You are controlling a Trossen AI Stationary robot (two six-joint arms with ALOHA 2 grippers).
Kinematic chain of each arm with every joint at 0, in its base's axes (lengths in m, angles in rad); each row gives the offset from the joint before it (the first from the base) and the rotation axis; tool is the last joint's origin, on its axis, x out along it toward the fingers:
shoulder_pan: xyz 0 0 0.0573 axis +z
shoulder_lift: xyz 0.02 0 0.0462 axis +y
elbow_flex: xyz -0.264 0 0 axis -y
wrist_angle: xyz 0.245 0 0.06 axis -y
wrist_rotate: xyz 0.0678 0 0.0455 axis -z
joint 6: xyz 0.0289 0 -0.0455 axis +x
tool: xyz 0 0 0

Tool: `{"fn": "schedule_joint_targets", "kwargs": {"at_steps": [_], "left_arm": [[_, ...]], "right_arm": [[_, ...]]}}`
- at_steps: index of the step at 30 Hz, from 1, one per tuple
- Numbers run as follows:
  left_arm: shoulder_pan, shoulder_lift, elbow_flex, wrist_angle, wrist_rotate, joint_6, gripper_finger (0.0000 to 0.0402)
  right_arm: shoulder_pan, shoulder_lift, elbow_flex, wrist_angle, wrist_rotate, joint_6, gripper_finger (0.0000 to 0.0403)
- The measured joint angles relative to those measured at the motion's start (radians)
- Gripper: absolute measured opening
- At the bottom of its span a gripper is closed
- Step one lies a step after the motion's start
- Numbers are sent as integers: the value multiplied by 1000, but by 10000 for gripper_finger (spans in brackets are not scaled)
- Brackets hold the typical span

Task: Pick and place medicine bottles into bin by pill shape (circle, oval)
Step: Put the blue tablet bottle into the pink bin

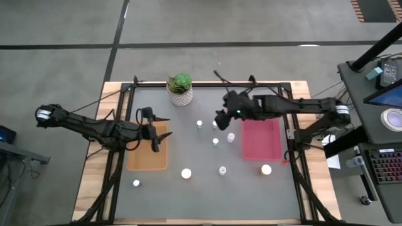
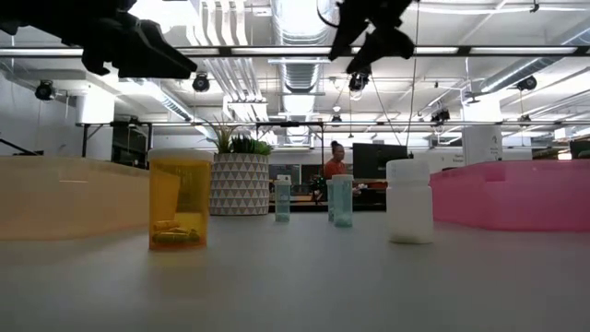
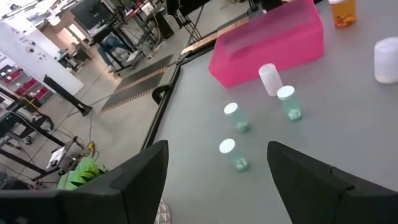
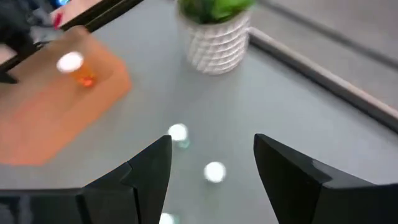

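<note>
Several small white-capped medicine bottles stand upright on the grey table: slim ones and wider ones. One orange bottle lies inside the orange bin. My left gripper hovers open over that bin's far part, nothing between its fingers. My right gripper hangs open high above the table's middle, over the slim bottles, empty. The pink bin sits at the right.
A potted green plant stands at the far edge, between the two arms. A white bottle stands close to the pink bin's left wall. Another small bottle stands near the front left. Bare grey table lies along the near edge.
</note>
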Motion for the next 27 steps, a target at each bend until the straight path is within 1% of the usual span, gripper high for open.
{"fn": "schedule_joint_targets", "kwargs": {"at_steps": [5,10,16,21,27], "left_arm": [[0,11,0,1,0,0,258],[0,11,0,1,-1,1,258],[0,11,0,2,-2,4,258],[0,11,0,2,-2,5,258],[0,11,0,2,-2,6,258]], "right_arm": [[-32,108,53,-3,-123,-31,219],[-53,190,74,-3,-192,-47,219],[-88,282,105,-116,-189,-13,219],[-107,330,113,-130,-188,-8,219],[-118,348,114,-129,-188,-8,219]]}}
